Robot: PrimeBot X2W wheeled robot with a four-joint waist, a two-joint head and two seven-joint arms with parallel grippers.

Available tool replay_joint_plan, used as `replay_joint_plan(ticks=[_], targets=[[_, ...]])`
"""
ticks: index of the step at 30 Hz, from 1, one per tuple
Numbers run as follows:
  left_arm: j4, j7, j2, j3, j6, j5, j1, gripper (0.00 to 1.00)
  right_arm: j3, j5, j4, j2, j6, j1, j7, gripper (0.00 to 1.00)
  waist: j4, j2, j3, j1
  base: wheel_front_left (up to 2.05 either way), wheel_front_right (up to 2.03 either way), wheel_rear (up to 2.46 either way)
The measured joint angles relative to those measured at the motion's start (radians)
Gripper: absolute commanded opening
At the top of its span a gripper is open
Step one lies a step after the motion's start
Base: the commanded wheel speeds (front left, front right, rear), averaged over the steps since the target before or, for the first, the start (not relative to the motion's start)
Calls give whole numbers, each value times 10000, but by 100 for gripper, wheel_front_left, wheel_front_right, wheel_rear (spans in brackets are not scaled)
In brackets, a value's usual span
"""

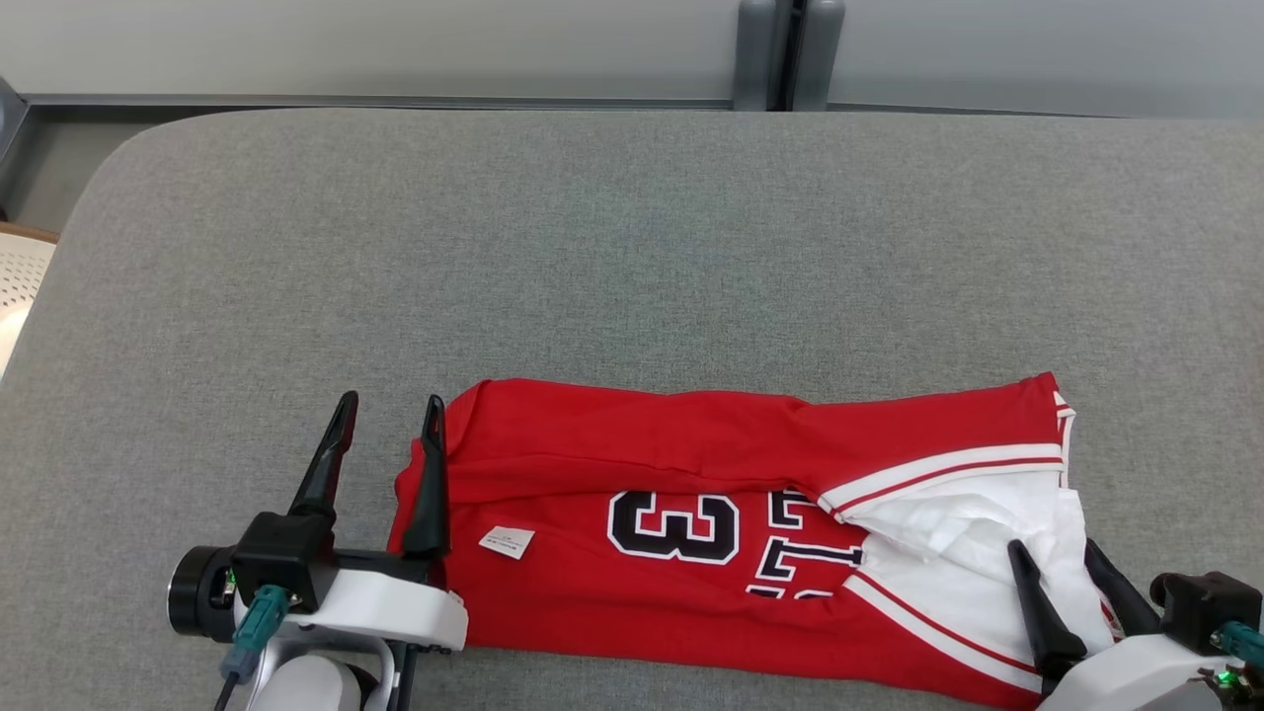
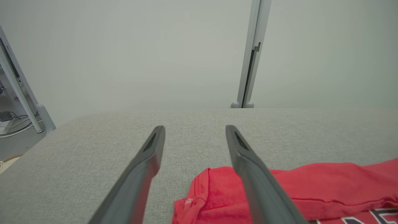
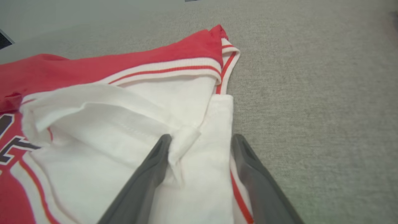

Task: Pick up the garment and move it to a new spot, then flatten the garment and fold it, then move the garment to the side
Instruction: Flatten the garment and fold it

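The garment (image 1: 691, 464) is a red jersey with a black "3" and white, red-striped trim. It lies folded in a long band across the near part of the grey table (image 1: 632, 247). My left gripper (image 1: 391, 400) is open at the jersey's left end, its right finger over the red edge (image 2: 326, 186) and its left finger over bare table. My right gripper (image 1: 1053, 545) is open at the right end. White sleeve cloth (image 3: 108, 62) lies between its fingers, and a small fold rests against the left finger (image 3: 155, 168).
A small white label (image 1: 507, 541) lies on the jersey near its left end. The padded table stretches far beyond the garment. A grey post (image 1: 790, 54) stands against the wall behind it, and a pale perforated object (image 1: 20, 276) sits off the table's left edge.
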Motion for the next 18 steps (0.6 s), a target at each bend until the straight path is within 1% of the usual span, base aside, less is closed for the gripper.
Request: replay_joint_plan(ticks=[2, 7, 8, 9, 10, 13, 18], targets=[[-36, 0, -40, 88, -10, 69, -98, 100, 219, 182, 460, -6, 0, -205, 59, 100, 71, 0, 159, 0, 0, 0, 0], [-94, 0, -127, 251, -65, 188, -114, 100, 447, 694, 909, -13, 13, -520, 198, 100, 47, 0, 276, 1, 0, 0, 0], [-105, 0, -138, 274, -67, 234, -114, 100, 539, 757, 966, -56, 13, -581, 307, 83, 25, 0, 284, 0, 0, 0, 0], [-109, 0, -151, 295, -79, 247, -114, 100, 642, 911, 988, -96, 12, -634, 454, 47, 3, 0, 288, 0, 0, 0, 0], [-115, 0, -163, 314, -96, 276, -114, 100, 756, 1026, 989, -155, 12, -697, 568, 0, -18, 0, 288, 0, 0, 0, 0], [-119, 0, -174, 395, -107, 322, -115, 100, 997, 1327, 991, -263, 23, -815, 773, 0, -84, 0, 287, 0, 0, 0, 0], [-169, 0, -194, 510, -140, 407, -109, 100, 1057, 1521, 928, -420, 69, -848, 669, 0, -219, 0, 247, 0, 0, 0, 0]])
